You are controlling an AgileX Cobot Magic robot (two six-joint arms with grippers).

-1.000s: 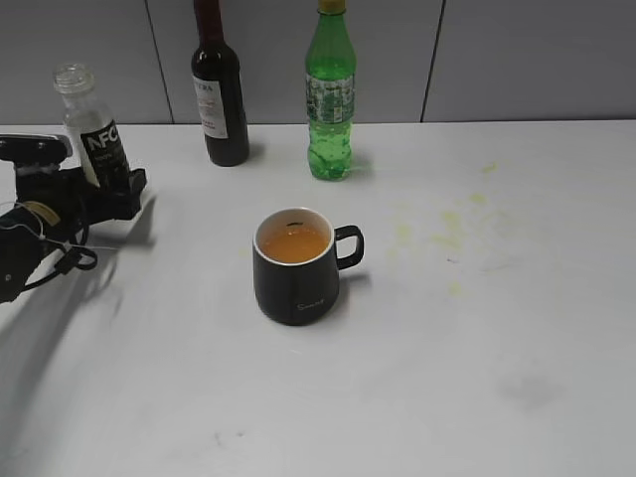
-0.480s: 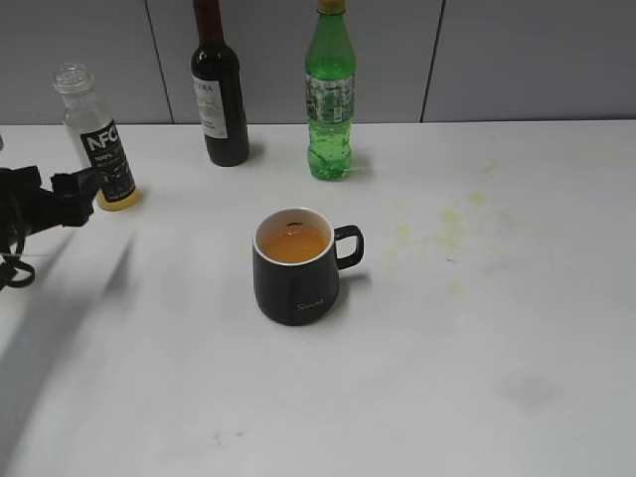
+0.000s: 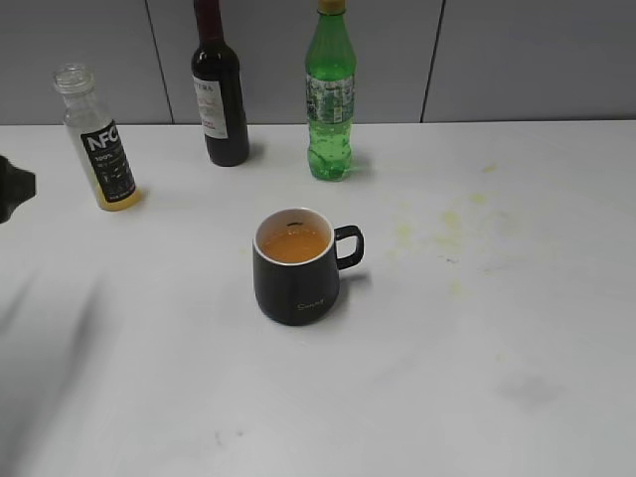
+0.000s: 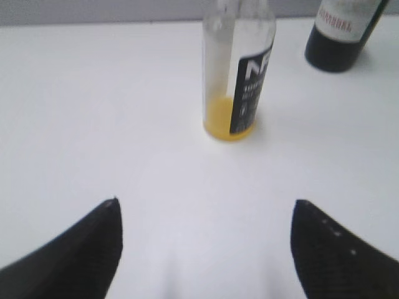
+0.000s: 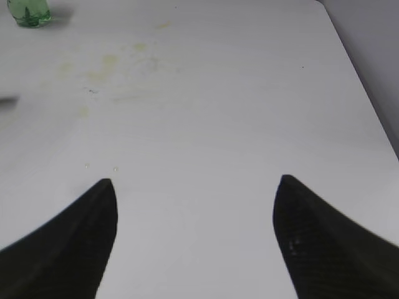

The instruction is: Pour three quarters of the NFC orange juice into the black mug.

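Observation:
The NFC orange juice bottle (image 3: 99,139) stands upright and uncapped at the back left of the table, with only a little orange liquid at its bottom; it also shows in the left wrist view (image 4: 238,68). The black mug (image 3: 296,266) stands mid-table, handle to the right, holding orange juice. My left gripper (image 4: 206,208) is open and empty, back from the bottle; only its tip (image 3: 12,187) shows at the exterior view's left edge. My right gripper (image 5: 196,187) is open and empty over bare table, out of the exterior view.
A dark wine bottle (image 3: 219,89) and a green soda bottle (image 3: 330,94) stand at the back by the grey wall. Yellowish stains (image 3: 447,224) mark the white table right of the mug. The table's right edge (image 5: 358,81) shows in the right wrist view.
My left gripper has let go of the juice bottle and drawn back to the left, almost out of the exterior view. The bottle stays standing at the back left.

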